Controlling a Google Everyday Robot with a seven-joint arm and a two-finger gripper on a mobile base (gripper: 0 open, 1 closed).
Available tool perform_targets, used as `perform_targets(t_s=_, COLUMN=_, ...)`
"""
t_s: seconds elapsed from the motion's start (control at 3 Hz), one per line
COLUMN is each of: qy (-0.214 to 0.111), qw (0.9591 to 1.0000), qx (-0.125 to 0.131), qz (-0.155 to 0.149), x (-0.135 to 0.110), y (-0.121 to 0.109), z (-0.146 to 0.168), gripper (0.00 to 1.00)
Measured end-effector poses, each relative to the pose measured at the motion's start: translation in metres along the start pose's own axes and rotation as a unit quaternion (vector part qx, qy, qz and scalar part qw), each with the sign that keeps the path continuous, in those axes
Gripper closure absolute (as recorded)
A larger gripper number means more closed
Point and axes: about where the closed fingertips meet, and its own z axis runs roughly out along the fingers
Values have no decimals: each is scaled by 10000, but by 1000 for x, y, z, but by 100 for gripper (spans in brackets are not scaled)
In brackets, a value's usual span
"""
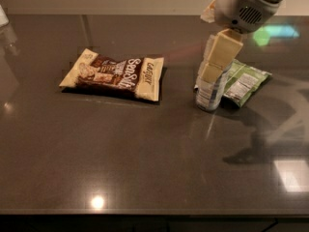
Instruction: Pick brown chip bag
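Note:
The brown chip bag point(115, 74) lies flat on the dark table point(145, 149), left of centre. It has a dark brown middle, cream ends and white lettering. My gripper point(216, 61) hangs from the grey wrist at the upper right. Its cream fingers point down in front of the water bottle point(210, 92). It is well to the right of the bag and above the table, and nothing shows in it.
The water bottle stands upright, partly hidden behind the gripper. A smaller green snack bag point(245, 81) lies just right of the bottle. The table's front edge runs along the bottom of the view.

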Motion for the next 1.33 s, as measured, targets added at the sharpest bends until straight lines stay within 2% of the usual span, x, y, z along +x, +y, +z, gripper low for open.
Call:
perform_targets(t_s=0.33, qy=-17, qw=9999, qx=-109, qz=-107, x=-23, y=-12, z=22, gripper=0)
perform_targets(t_s=0.67, qy=110, qw=9996, qx=-143, qz=-235, x=-40, y=-18, z=48, gripper=0)
perform_targets(t_s=1.0, qy=319, qw=9989, qx=-181, qz=-296, x=-47, y=-22, z=80, gripper=0)
perform_targets(t_s=1.33, qy=586, qw=9970, qx=-352, qz=-357, x=-55, y=-22, z=125, gripper=0)
